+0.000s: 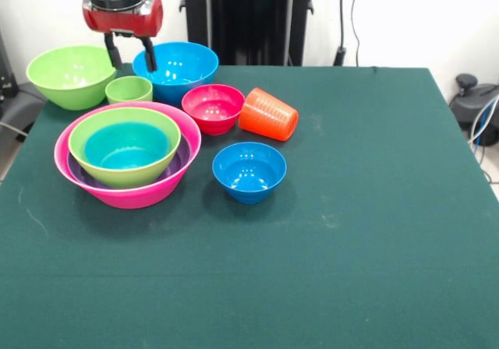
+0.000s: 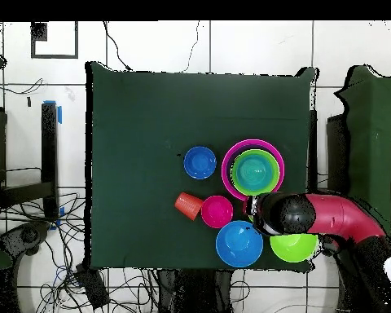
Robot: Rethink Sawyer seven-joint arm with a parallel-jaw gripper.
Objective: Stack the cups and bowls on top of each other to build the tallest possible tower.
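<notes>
With its fingers apart, the claw (image 1: 130, 56) hangs seemingly just above the short green cup (image 1: 129, 89), crowded by the large blue bowl (image 1: 176, 69), which a descending finger could clip.

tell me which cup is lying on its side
The orange cup, tipped over beside the red bowl. The green cup stands upright, mouth up, below the gripper.

Teal bowl (image 2: 252, 170) nests in green bowl (image 2: 268, 159) inside pink bowl (image 2: 228, 165).
</notes>
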